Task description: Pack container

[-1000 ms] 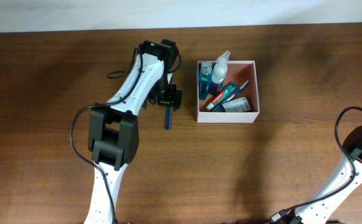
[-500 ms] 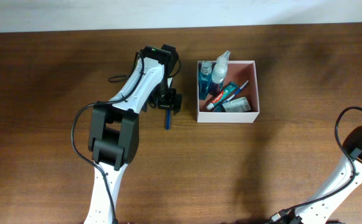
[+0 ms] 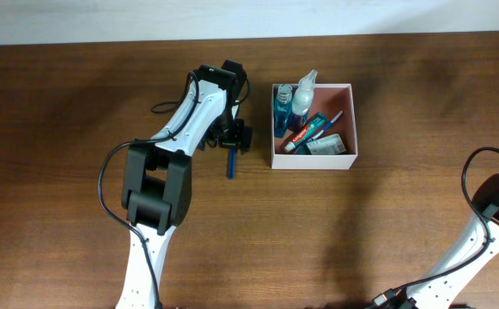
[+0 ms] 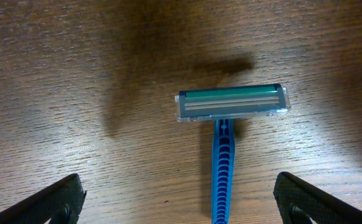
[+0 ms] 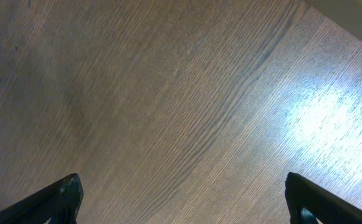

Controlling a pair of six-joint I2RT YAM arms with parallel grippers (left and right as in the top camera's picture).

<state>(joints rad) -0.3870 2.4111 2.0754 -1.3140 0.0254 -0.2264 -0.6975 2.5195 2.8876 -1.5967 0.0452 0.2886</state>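
The container (image 3: 314,161) sits on the bench (image 3: 60,129) in the upper middle-right of the overhead view, a square white-walled box with a pinkish inside, open at the top. It holds a blue bottle (image 3: 282,108) and a clear spray bottle (image 3: 303,96) along its upper-left wall, and a red, white and green toothpaste tube (image 3: 306,132) lies slanted across the middle. The remaining items inside overlap and are too small to name. Just left of the container, apart from it, a blue disposable razor (image 3: 230,164) lies on the wood. The left end effector (image 3: 232,137) hangs over the razor's upper end, so the head is hidden from overhead. In the left wrist view the razor (image 4: 220,163) lies flat, head toward the top of the frame, handle cut off by the bottom edge. The left end effector (image 4: 181,205) is spread wide there, only its dark tips showing in the lower corners, touching nothing. The right arm (image 3: 489,225) enters at the lower right edge of the overhead view, its tip out of frame. In the right wrist view the right end effector (image 5: 184,202) is likewise spread wide over bare wood. The bench is dark brown, grained wood with a bright glare patch, and a white wall (image 3: 249,17) runs along its far edge.
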